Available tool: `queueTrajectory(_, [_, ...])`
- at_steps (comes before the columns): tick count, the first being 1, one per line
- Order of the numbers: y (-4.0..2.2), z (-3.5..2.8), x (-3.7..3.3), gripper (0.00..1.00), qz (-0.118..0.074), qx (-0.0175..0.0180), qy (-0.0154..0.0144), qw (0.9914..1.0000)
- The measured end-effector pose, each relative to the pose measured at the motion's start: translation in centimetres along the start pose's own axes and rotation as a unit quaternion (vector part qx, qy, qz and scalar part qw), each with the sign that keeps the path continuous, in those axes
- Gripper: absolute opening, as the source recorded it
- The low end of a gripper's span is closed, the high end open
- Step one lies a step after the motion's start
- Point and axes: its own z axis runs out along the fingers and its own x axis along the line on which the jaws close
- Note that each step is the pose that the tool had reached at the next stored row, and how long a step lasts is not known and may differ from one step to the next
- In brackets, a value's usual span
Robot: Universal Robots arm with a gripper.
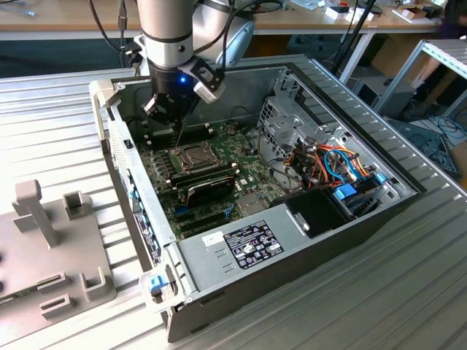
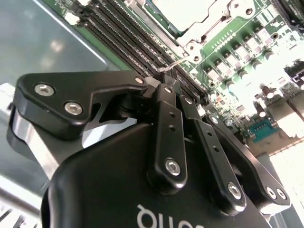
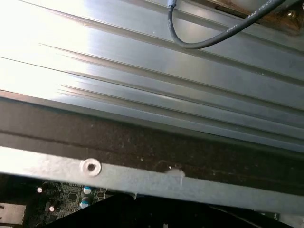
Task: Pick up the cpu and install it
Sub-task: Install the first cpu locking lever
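Grey plastic fixture blocks [image 1: 51, 248] sat at the near edge of the ribbed aluminium table [image 1: 379, 292], on the exterior view's left. Just beside them lay the open computer case [image 1: 219, 288], which took up the middle of the table. A grey power supply [image 1: 233, 244] sat along the case's near wall, with a bundle of coloured cables [image 1: 332, 164] toward the exterior view's right.

Further in lay the green motherboard [image 1: 164, 182]. A black oblong module [image 1: 210, 187] stood on it, just on the near side of the socket [image 1: 174, 154]. The cpu [image 1: 192, 154] lay inside that socket. In the second wrist view it showed as a pale silvery square [image 2: 176, 8] ringed by the socket's metal frame.

The gripper [image 1: 169, 111] hung over the far part of the board, above and just behind the socket. A thin wire lever [image 1: 179, 135] rose from the socket's side toward it. In the second wrist view the gripper [image 2: 166, 85] had its black fingers [image 2: 167, 118] drawn together. The lever's bent end [image 2: 172, 65] showed just past their tips, but whether they pinched it could not be told. The gripper was not holding the cpu.

A perforated metal drive cage [image 1: 281, 124] stood at the far side of the case. In the first wrist view a dark cable [image 3: 190, 42] lay across the ribbed table beyond the case's rim.
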Motion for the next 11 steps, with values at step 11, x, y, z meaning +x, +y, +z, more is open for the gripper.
queueTrajectory(11, [-0.38, -1.32, -0.27, 0.11, 0.001, 0.0002, -0.0004, 1.0])
